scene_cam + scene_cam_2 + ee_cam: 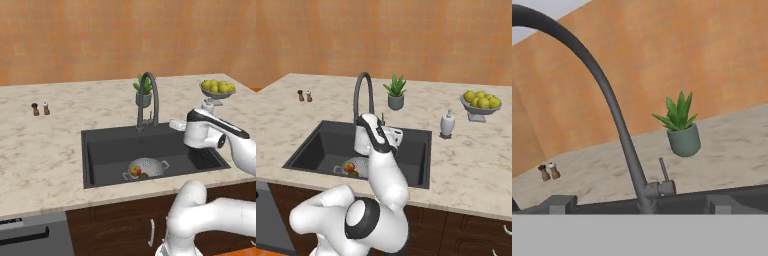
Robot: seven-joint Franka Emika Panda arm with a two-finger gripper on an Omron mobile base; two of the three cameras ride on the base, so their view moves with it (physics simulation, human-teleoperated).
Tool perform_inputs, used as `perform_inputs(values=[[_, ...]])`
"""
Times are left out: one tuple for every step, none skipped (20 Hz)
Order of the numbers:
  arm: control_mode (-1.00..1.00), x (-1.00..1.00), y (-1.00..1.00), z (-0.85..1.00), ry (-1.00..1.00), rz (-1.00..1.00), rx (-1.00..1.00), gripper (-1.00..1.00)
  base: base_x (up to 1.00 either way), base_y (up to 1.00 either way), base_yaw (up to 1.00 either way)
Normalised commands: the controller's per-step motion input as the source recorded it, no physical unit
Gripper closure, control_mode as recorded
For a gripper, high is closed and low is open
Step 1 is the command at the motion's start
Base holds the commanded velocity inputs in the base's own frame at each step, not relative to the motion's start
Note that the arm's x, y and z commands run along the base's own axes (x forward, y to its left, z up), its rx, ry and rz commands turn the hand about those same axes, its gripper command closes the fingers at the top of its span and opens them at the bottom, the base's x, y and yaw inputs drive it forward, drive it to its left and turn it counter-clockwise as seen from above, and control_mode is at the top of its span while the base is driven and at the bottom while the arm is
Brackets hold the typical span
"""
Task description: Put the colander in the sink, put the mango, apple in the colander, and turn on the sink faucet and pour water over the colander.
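Inside the dark sink (105,155), perforated silvery colander (148,166) holding apple (135,171), seemingly mango (143,175), claw (639,210) spread.

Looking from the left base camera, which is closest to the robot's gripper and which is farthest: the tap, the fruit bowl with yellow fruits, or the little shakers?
1. The sink faucet, just left of the gripper, at the sink's back edge.
2. The fruit bowl, behind it to the right.
3. The shakers, far left on the counter.
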Motion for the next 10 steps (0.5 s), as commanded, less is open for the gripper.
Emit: perform_inputs(values=[[-1.0, 0.52, 0.0, 0.0, -0.01, 0.0, 0.0, -1.0, 0.0, 0.0, 0.0], [-1.0, 0.57, 0.0, 0.0, 0.0, -0.02, 0.0, -1.0, 0.0, 0.0, 0.0], [-1.0, 0.51, 0.0, 0.01, 0.0, 0.0, 0.0, -1.0, 0.0, 0.0, 0.0], [-1.0, 0.49, -0.01, 0.11, 0.0, 0.0, 0.0, -1.0, 0.0, 0.0, 0.0], [-1.0, 0.45, -0.1, 0.14, 0.0, 0.0, 0.0, -1.0, 0.0, 0.0, 0.0], [-1.0, 0.43, -0.14, 0.09, 0.0, 0.0, 0.0, -1.0, 0.0, 0.0, 0.0], [-1.0, 0.41, -0.15, 0.06, 0.0, 0.0, 0.0, -1.0, 0.0, 0.0, 0.0], [-1.0, 0.39, -0.1, 0.04, 0.0, 0.0, 0.0, -1.0, 0.0, 0.0, 0.0], [-1.0, 0.31, -0.1, 0.0, 0.0, 0.0, 0.0, -1.0, 0.0, 0.0, 0.0], [-1.0, 0.17, -0.15, 0.01, 0.0, 0.0, 0.0, -1.0, 0.0, 0.0, 0.0]])
